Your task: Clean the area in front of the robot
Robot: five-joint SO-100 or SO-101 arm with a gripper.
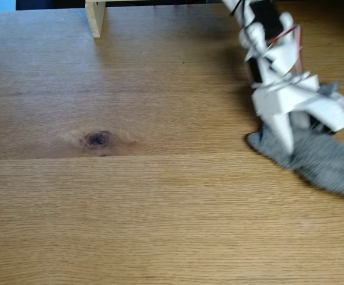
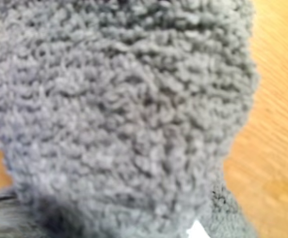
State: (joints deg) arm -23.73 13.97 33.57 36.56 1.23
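Note:
The light-brown wooden tabletop [image 1: 160, 208] fills the fixed view, with a dark knot [image 1: 98, 139] left of centre. The white arm [image 1: 267, 35] with black servos and red wires reaches down from the top right. Its gripper [image 1: 296, 135] presses onto a grey terry cloth [image 1: 326, 161] lying at the right edge, and seems shut on a fold of it. In the wrist view the cloth [image 2: 129, 119] covers nearly everything. Only a strip of tabletop [image 2: 278, 124] shows on the right. The fingers are mostly hidden there.
A pale wooden post [image 1: 95, 18] stands at the back left of the table. The cloth runs off the right edge of the fixed view. Bare wood stretches left and toward the front of the gripper.

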